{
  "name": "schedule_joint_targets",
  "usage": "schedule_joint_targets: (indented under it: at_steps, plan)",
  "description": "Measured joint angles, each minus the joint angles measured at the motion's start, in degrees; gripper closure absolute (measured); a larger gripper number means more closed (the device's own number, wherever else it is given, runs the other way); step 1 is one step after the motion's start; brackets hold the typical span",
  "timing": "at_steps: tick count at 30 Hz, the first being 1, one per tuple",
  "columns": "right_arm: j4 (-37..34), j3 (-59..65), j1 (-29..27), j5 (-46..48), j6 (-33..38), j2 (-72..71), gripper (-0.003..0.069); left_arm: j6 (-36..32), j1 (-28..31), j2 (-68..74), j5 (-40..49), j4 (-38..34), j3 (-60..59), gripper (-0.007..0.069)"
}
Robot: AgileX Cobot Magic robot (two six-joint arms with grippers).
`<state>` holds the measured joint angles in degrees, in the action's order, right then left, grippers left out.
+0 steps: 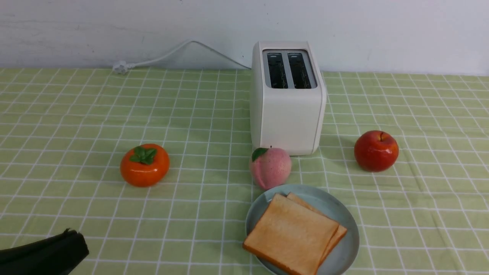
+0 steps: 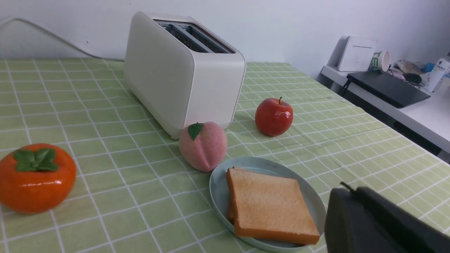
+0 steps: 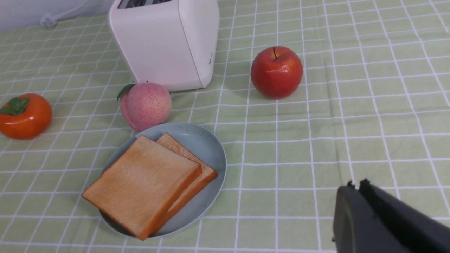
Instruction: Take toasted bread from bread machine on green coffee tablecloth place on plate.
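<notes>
Overhanging the plate (image 1: pixel 331 206) rim, the toasted bread (image 1: pixel 291 233) could slide off if nudged; my left pincer (image 2: pixel 344 185) and right pincer (image 3: pixel 355 183) are closed

The left gripper (image 1: pixel 74 241) lay low on the robot's left side, a black shape poking in at the near corner of the front view and pointing forward and a little to the right. Its two black fingers (image 2: pixel 351 218) were pressed flat together (only a thin line showed where they met). The right gripper (image 3: pixel 357 184) was seen only from its own wrist camera, where its dark fingers (image 3: pixel 351 214) were also shut tight, with two small bumps side by side at the tips.
</notes>
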<state>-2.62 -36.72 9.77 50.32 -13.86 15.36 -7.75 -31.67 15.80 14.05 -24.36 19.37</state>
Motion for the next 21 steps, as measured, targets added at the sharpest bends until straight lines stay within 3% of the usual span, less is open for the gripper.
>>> schedule_joint_targets:
  at_steps: [11, 15, 21]
  plan:
    - [1.4, 0.5, -1.7, 0.5, 0.0, -2.1, 0.0633, 0.0, 0.0, 0.0, 0.0, 0.0, 0.0, 0.0637]
    - [1.8, 6.2, -4.2, -6.9, 0.0, -6.6, 0.063, 0.0, 0.0, 0.0, 0.0, 0.0, 0.0, 0.0637]
    - [4.0, 25.8, -5.7, -21.5, 2.3, -14.0, 0.0631, 0.0, 0.0, 0.0, 0.0, -0.2, 0.0, 0.0637]
